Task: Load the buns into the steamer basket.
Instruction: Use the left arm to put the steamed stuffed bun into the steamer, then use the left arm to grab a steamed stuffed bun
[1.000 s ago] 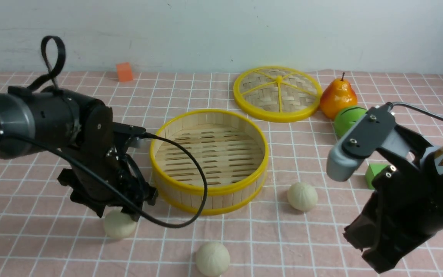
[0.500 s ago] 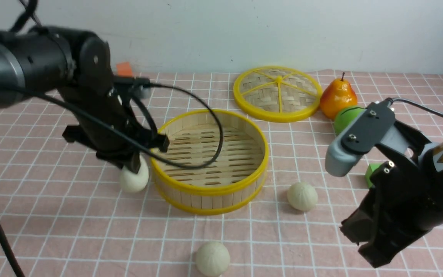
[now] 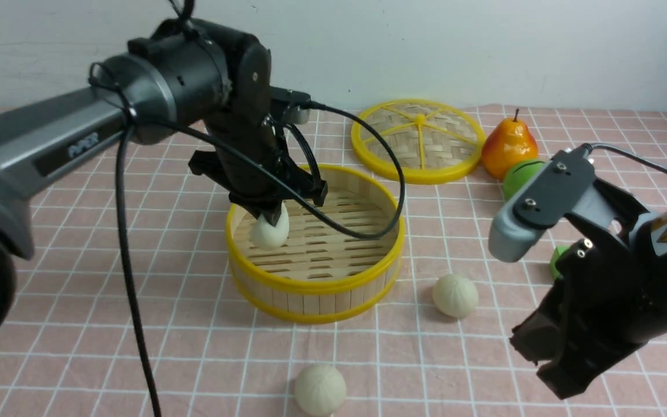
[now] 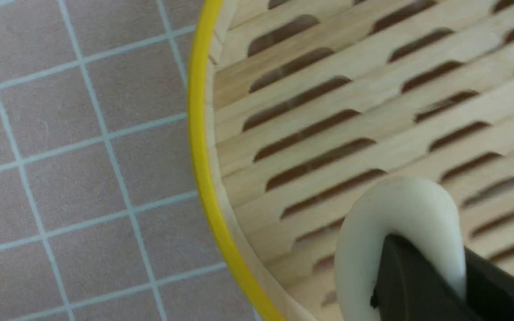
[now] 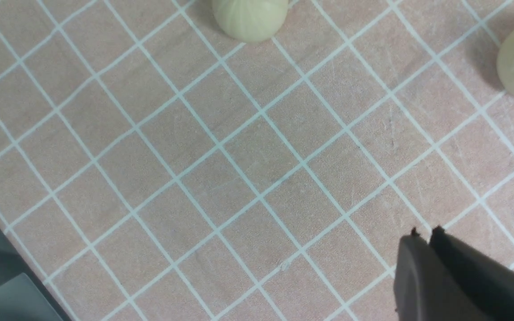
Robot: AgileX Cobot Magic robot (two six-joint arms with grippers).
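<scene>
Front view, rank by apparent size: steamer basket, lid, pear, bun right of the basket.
1. steamer basket
2. lid, farther back, so distance shrinks it
3. pear
4. bun

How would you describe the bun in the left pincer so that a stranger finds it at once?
Find the walled bamboo steamer basket with yellow rims. Over its slatted floor the left pincer grips one cream-white bun. The other two buns lie loose on the pink cloth.
</scene>
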